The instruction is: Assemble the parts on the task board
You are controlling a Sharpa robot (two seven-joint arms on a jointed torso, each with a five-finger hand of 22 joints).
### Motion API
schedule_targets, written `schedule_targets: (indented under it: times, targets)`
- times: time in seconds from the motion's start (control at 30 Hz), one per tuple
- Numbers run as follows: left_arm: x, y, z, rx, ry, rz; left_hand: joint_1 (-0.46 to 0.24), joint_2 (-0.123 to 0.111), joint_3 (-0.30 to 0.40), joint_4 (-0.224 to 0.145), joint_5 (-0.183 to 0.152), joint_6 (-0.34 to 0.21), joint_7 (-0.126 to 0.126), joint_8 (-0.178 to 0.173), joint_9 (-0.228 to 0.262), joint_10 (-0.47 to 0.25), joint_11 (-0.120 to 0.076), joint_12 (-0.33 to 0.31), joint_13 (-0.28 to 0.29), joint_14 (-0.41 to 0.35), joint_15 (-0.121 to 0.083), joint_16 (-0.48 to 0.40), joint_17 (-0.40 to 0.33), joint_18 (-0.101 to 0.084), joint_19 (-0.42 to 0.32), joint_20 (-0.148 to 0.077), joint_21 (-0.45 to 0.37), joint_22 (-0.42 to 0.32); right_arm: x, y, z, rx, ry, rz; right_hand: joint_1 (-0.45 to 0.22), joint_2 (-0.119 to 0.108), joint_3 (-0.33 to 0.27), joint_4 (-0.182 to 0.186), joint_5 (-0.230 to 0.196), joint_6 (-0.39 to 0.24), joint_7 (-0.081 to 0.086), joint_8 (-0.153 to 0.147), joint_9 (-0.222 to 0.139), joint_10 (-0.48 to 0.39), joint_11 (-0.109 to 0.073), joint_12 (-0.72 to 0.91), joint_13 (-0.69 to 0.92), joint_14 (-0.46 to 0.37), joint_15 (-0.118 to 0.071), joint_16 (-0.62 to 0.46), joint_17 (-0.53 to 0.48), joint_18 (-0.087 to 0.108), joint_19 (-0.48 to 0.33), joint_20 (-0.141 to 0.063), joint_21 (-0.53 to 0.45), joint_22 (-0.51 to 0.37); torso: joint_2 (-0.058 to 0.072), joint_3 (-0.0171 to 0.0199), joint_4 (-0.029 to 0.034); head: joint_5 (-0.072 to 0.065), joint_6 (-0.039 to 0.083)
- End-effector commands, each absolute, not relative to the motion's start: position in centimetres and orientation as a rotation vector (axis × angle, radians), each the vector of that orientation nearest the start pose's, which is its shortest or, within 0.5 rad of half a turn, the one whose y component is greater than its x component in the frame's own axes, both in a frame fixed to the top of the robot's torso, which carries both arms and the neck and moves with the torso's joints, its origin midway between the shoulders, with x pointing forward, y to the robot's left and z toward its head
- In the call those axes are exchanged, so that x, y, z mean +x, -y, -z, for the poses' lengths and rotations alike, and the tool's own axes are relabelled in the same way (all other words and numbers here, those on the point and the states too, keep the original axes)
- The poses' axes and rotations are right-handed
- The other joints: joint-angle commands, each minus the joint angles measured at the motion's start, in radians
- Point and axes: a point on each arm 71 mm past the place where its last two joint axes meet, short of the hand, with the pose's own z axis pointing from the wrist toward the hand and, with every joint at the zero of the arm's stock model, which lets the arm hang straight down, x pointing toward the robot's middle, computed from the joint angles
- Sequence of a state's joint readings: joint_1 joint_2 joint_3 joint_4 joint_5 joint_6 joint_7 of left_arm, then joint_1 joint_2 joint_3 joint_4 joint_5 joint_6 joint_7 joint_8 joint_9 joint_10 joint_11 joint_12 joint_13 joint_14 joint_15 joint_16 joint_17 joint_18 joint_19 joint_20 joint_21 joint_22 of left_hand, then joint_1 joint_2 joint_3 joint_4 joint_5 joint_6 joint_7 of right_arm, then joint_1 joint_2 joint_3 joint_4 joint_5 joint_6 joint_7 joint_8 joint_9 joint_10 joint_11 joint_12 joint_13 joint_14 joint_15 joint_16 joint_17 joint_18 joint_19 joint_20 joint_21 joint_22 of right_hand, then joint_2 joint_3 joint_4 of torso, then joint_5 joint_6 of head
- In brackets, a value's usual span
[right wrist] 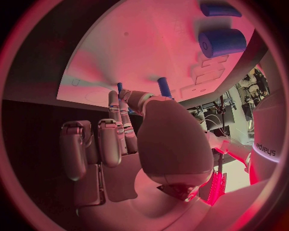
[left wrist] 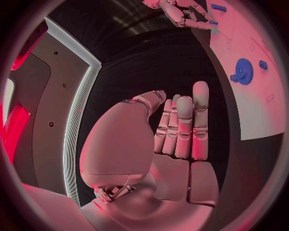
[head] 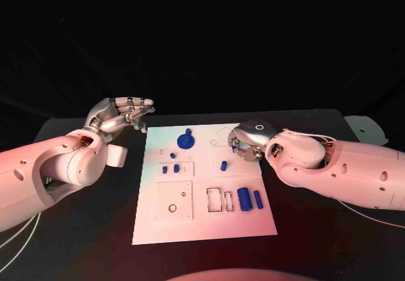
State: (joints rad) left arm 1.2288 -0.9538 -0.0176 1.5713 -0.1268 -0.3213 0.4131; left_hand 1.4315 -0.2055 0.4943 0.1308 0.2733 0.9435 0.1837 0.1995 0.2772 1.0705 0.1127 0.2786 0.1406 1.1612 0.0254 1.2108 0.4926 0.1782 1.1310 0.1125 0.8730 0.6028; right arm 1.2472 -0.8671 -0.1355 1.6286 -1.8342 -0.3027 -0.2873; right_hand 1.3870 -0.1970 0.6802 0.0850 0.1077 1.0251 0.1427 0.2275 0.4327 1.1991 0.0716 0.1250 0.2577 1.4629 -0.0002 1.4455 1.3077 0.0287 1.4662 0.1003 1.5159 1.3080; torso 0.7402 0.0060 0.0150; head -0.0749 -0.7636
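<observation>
The white task board (head: 202, 216) lies in the middle of the black table. A blue gear (head: 185, 140) sits near its far edge, with small blue pegs (head: 170, 168) below it and another peg (head: 223, 165) toward the centre. Two blue cylinders (head: 249, 199) lie at the right. My right hand (head: 246, 140) hovers over the board's far right part, and thumb and a finger pinch a thin blue pin (right wrist: 119, 86). Beside it stands a blue peg (right wrist: 164, 86). My left hand (head: 122, 114) is raised off the board's far left corner, fingers straight (left wrist: 183, 125), holding nothing.
The board has a square plate with holes (head: 174, 200) and rectangular slots (head: 221, 199) at its near half. A white piece (head: 368, 127) lies at the table's far right edge. Bare black table (head: 84, 240) surrounds the board. The gear (left wrist: 243, 71) and my right hand (left wrist: 180, 12) also appear in the left wrist view.
</observation>
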Motion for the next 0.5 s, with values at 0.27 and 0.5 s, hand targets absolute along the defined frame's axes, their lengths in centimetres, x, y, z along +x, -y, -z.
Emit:
schedule_targets:
  times: [0.27,0.5]
  targets:
    - [48.7,-24.9,14.7,-0.955,-1.344,1.491,-0.007,-0.003,0.004,-0.005,-0.003,-0.009,0.001,0.002,0.0,-0.011,0.0,0.006,0.001,-0.005,0.005,0.002,0.0,0.006,0.002,0.002,-0.007,-0.001,44.6,18.1,16.8,-0.461,-1.509,-0.438,-0.012,0.0,0.001,-0.006,-0.007,0.01,0.0,0.007,0.002,0.009,0.0,0.003,0.001,0.07,-0.007,0.006,0.082,-0.017,0.086,-0.006,0.007,0.24,0.0,0.0005,-0.0011,0.006,0.001]
    - [48.7,-24.8,14.7,-0.954,-1.346,1.495,-0.007,-0.003,0.004,-0.005,-0.003,-0.009,0.001,0.002,0.0,-0.011,0.0,0.006,0.001,-0.005,0.005,0.002,0.0,0.006,0.002,0.002,-0.007,-0.001,42.7,16.0,15.7,-0.475,-1.465,-0.529,-0.016,-0.001,0.001,-0.007,-0.009,0.011,-0.001,0.008,0.003,0.01,-0.001,0.002,0.001,0.07,-0.007,0.007,0.082,-0.018,0.087,-0.006,0.008,0.241,-0.002,0.0004,0.0009,0.021,0.004]
